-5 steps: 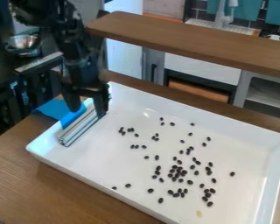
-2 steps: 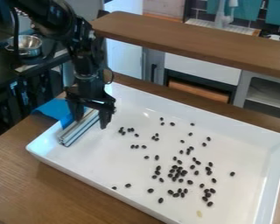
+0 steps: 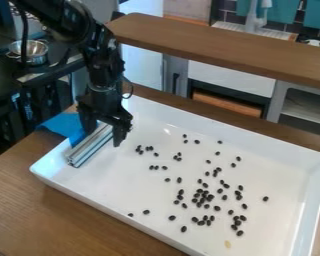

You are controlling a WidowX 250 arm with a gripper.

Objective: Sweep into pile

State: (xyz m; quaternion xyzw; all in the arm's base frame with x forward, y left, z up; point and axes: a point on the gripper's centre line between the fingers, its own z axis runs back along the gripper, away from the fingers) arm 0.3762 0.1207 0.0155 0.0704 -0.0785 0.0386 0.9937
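The gripper [image 3: 104, 131] hangs at the white tray's [image 3: 116, 182] left end in the view, its fingers spread wide and clamped on nothing, the metal bar [image 3: 89, 147] showing between them, while dark beans [image 3: 204, 197] lie scattered across the tray's floor.

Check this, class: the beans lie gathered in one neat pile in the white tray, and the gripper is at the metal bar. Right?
Not one pile: the camera view shows the beans scattered over the tray. The gripper is at the bar.
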